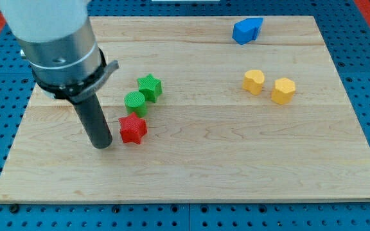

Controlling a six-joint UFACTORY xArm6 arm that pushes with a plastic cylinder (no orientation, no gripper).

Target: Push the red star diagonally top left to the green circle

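The red star (132, 129) lies on the wooden board at centre left. The green circle (135, 102) sits just above it, touching or nearly touching its top edge. A green star (149, 87) sits against the green circle's upper right. My tip (101, 144) rests on the board just to the left of the red star and slightly lower, with a narrow gap between them. The rod rises from it toward the view's top left.
A blue block (246, 30) lies near the board's top edge at the right. A yellow heart-like block (254, 81) and a yellow hexagon-like block (283, 90) lie at the right. The wooden board (236, 160) rests on a blue perforated table.
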